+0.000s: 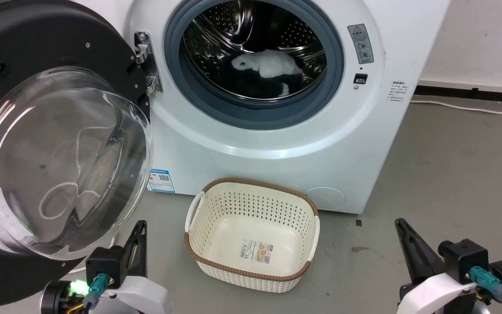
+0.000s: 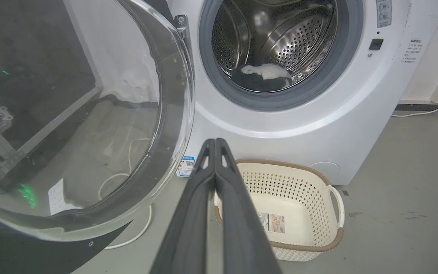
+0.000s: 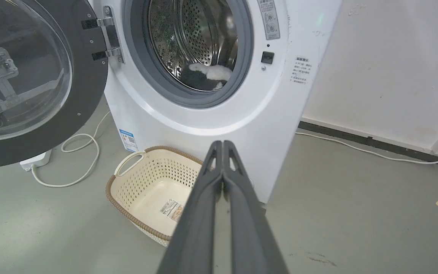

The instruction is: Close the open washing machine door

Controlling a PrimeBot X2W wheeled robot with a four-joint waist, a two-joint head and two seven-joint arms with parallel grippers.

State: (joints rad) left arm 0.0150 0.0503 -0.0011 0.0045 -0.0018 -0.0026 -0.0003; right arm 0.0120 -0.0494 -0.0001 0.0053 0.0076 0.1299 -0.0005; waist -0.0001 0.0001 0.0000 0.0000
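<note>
The washing machine door [image 1: 55, 165] is found swung wide open at the left of the washing machine [image 1: 286, 148], hung on its hinge [image 1: 146, 61] beside the drum opening [image 1: 251, 115]. The left gripper [image 2: 215, 144] and the right gripper [image 3: 222, 144] are each seen pressed together

I count one washing machine [image 1: 277, 144], with one door [image 1: 24, 39] on its left and one blue sticker [image 1: 161, 180] low on its front. In its drum lies one black-and-white bundle [image 1: 268, 65]. Near me on the floor stands one basket [image 1: 251, 272], with two handles [image 1: 192, 210] and one label [image 1: 257, 251] inside. White cords number two: a left cord [image 3: 78, 152] and a far right cord [image 1: 469, 108]. My claws number two: left claw [image 2: 215, 144], right claw [image 3: 222, 146]
</note>
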